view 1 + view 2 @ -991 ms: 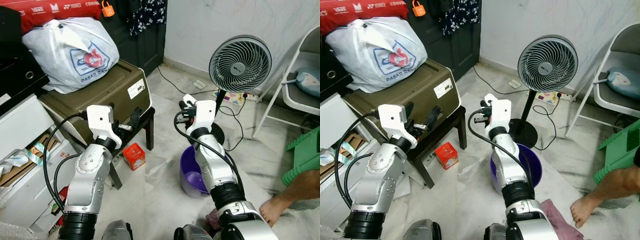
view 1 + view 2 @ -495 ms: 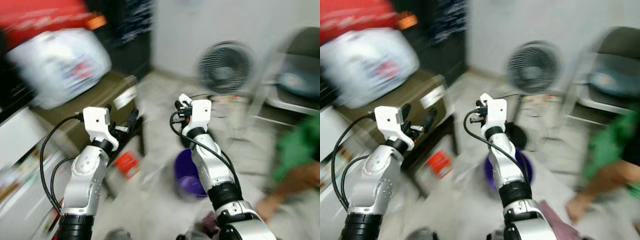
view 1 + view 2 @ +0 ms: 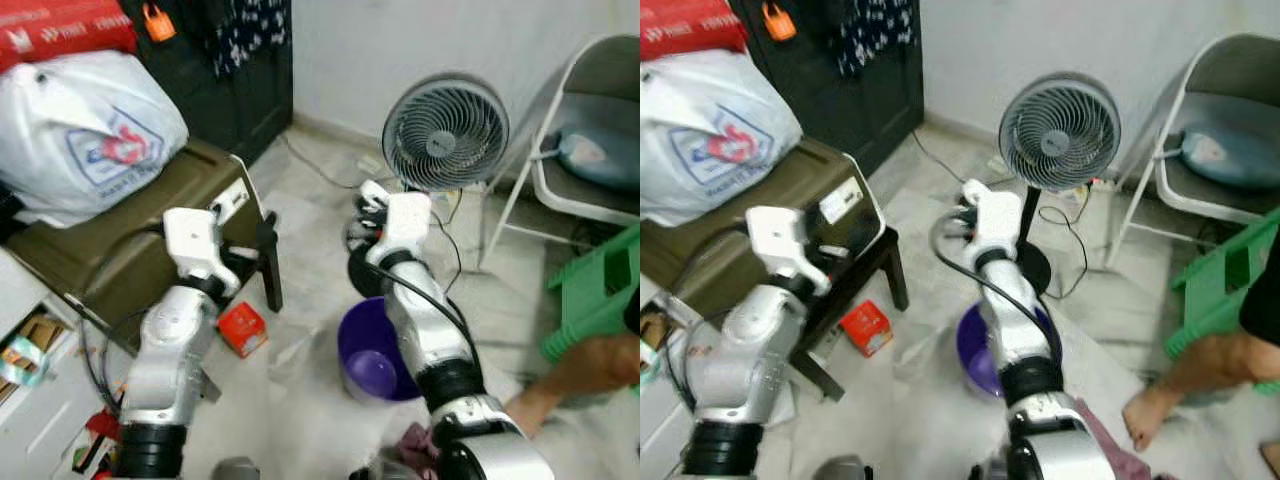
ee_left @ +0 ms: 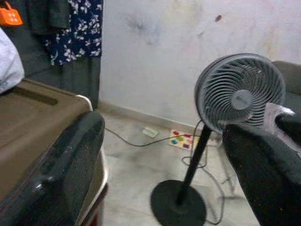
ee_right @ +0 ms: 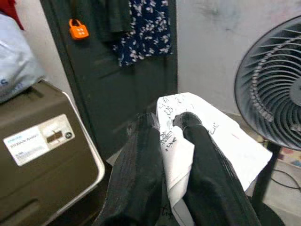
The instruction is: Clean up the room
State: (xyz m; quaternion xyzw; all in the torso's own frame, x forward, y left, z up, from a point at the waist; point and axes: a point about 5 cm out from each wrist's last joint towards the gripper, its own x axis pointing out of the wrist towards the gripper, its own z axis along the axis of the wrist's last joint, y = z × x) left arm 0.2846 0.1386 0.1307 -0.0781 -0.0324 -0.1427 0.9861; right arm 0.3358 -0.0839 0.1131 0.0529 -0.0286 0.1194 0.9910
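Right gripper [image 5: 171,141] clenched on printed paper [image 5: 207,136], frame centre, above purple bin [image 3: 380,352], likely for disposal; left gripper [image 4: 160,155] spread, empty.

Grey standing fan [image 3: 446,133] ahead of the jaws, white plastic bag [image 3: 85,135] atop a brown case [image 3: 120,235] left of them, folding chair [image 3: 585,140] and green stool [image 3: 597,295] off right, a person's foot [image 3: 1152,412] nearby.
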